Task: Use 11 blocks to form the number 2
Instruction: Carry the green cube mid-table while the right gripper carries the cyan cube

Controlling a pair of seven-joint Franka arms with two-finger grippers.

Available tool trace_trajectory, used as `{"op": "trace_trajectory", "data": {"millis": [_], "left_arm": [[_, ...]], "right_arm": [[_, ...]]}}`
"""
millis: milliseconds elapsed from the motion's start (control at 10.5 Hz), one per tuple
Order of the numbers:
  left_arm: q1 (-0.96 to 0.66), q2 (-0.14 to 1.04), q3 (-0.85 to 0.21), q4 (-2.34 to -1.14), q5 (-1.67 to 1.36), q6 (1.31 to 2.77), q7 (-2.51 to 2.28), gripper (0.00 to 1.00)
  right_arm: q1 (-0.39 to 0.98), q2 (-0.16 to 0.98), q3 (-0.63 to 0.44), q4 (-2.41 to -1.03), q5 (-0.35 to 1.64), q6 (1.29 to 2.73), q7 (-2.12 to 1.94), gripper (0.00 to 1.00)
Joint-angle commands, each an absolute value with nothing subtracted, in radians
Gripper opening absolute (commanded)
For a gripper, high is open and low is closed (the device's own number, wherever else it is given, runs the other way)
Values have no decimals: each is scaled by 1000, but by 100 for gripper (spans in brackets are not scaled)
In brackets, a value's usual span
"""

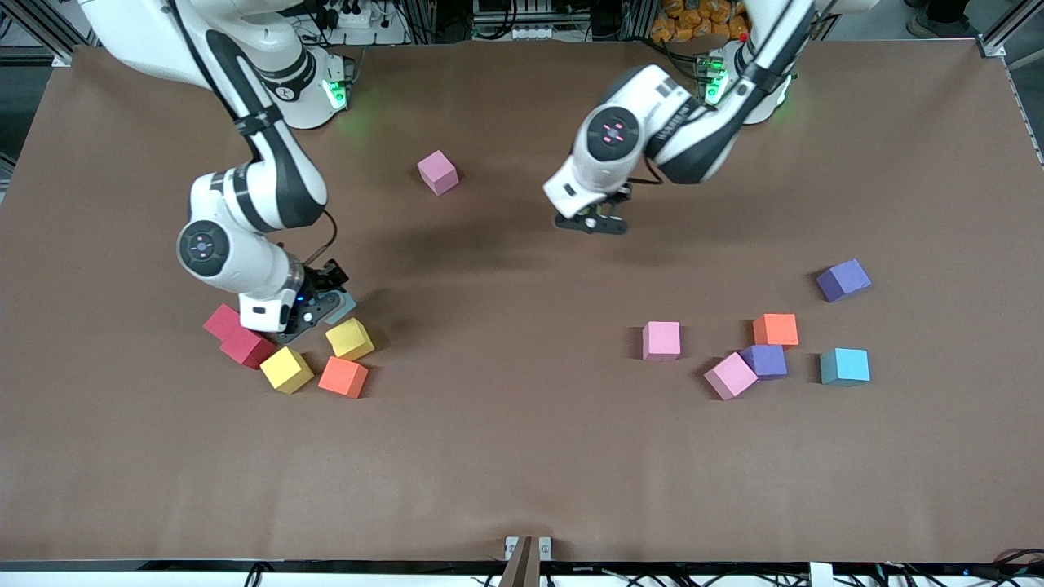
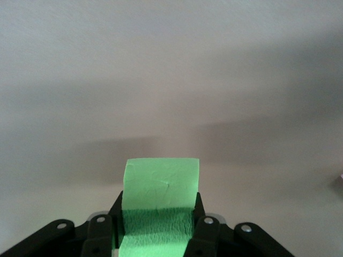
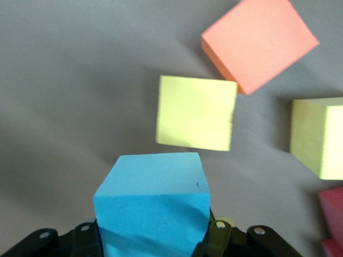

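Gripping a blue block [image 3: 153,206], your right gripper [image 1: 314,308] sits low over the cluster at the right arm's end of the table, its jaws closed on the cube's sides. Just beside it lie two red blocks [image 1: 236,334] touching one another, a yellow block [image 1: 286,368], a second yellow block [image 1: 350,338] and an orange block [image 1: 343,377]. Toward the bases, a lone pink block [image 1: 438,172] sits on the brown table [image 1: 506,456] by itself. Your left gripper [image 1: 593,221] hangs over bare table near the middle, clamped on a green block [image 2: 161,184]; the front view hides that cube, so its colour rests on the wrist view alone. At the left arm's end lie six more cubes: a pink block [image 1: 661,340], another pink block [image 1: 731,375] touching a purple block [image 1: 765,361], an orange block [image 1: 775,329], a teal block [image 1: 845,366] and a second purple block [image 1: 843,280] well apart from them. No digit shows yet. The open ground between the two clusters looks the likeliest place for it, and your left gripper is already above that ground, so it seems better placed to set down first.
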State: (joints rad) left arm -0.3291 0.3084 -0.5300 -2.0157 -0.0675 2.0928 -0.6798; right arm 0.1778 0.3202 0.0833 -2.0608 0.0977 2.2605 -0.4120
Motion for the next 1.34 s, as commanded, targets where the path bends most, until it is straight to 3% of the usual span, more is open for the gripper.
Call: {"op": "trace_trajectory", "data": {"millis": [0,382,1241], "left_arm": [[-397,386,-522,-1968,-69,2127,-751,47],[-455,448,-520,-1965,-48,2215,-794,48],[-537,581,-515,-1919,54,2226,-877,48]], "right_arm": [[216,321,90,-2039,106,2246,-300,31],[255,324,91,-2019,106,2244,-216,31],[334,322,91,-2006,106,2244,-35,33]]}}
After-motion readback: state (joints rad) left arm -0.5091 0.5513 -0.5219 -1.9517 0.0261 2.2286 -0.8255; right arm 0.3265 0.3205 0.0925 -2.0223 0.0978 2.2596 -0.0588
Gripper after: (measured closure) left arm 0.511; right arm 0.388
